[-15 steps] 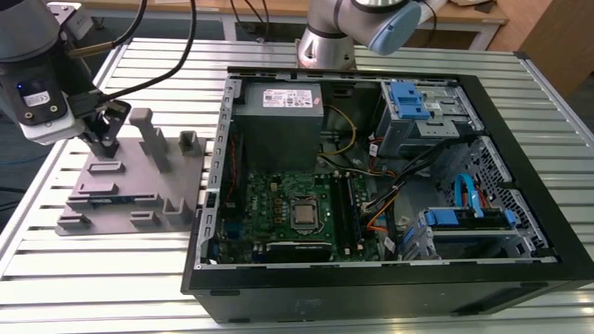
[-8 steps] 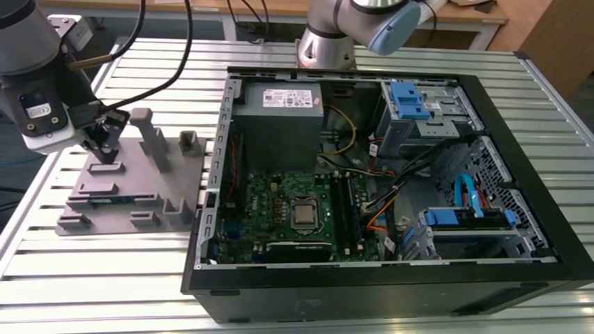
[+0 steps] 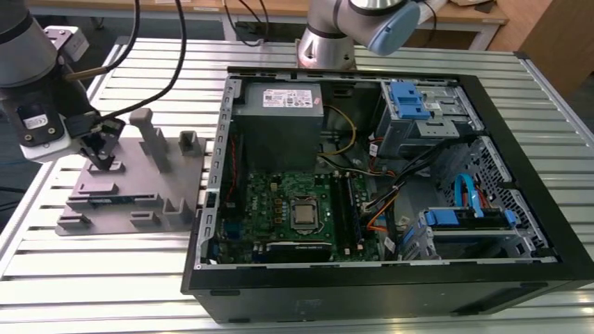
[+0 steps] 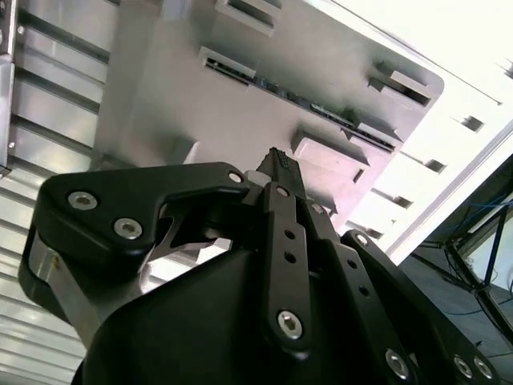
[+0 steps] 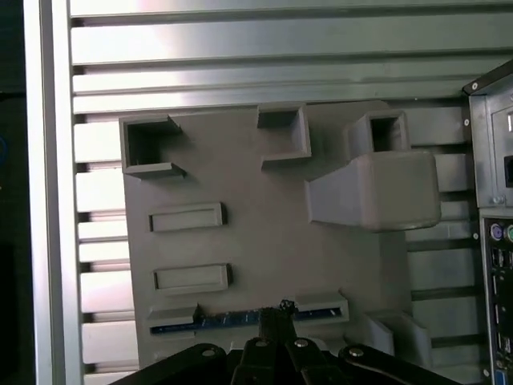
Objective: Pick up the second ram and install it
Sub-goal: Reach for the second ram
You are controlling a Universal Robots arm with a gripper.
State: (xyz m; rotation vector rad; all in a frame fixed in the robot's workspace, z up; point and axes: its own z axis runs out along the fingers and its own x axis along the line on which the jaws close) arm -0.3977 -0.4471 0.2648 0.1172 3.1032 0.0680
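Pick-up step, and you're not on it yet: the gripper [image 5: 277, 311] hangs over the grey fixture tray [image 5: 264, 233], fingertips pressed together and holding nothing. The second ram [image 5: 216, 322] sits on edge in the long slot along the tray's side away from its tall post [image 5: 377, 188], untouched by the look of it. In the first wrist view your fingertips line up about over the strip's middle. My read: a grasp needs those fingers spread, one on each side of the thin board, before any descent into the tray.
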